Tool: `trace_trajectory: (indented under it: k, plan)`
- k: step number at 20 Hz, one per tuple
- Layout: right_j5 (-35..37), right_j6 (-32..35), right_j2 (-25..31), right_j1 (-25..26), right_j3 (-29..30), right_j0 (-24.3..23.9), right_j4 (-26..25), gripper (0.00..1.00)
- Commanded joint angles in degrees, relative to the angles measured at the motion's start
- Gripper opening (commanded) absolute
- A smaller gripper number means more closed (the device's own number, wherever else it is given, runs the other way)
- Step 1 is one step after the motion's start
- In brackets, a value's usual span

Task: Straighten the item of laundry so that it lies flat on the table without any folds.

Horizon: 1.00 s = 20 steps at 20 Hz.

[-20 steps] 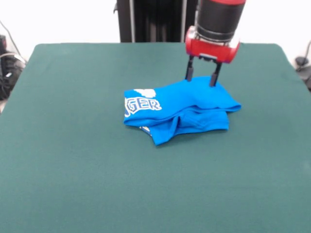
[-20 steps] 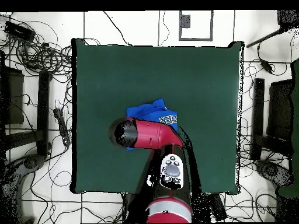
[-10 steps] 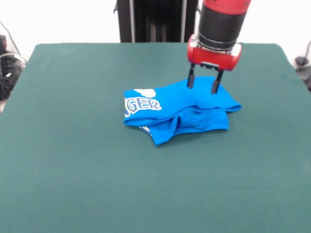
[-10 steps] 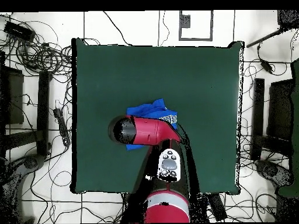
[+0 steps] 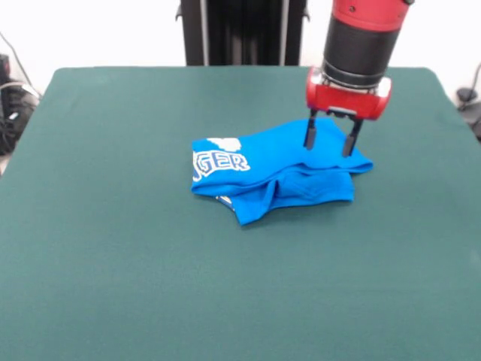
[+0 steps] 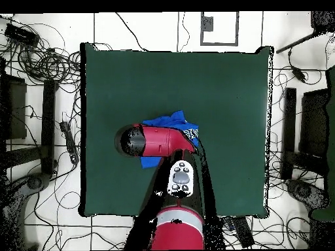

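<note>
- The T-shirt lies bunched near the middle of the green bench, doubled over itself so that only part of its white lettering shows.
- The pincer hangs with its two fingers spread apart and empty over the shirt's far corner, probably because that loose outer edge gives a hold for pulling the fold open.
- From overhead the arm covers most of the shirt, leaving only blue edges showing.
</note>
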Motion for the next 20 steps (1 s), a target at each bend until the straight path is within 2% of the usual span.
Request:
trace_trajectory:
  k: [1, 11, 20]
  plan:
    - [2.7, 6.9, 6.3, 1.6, -3.2, 2.9, 2.0, 1.0]
    - [2.4, 5.8, 6.8, 3.3, -4.9, 1.6, 1.8, 1.0]
    - [0.4, 3.0, 7.8, 7.1, -8.0, -0.9, 0.0, 1.0]
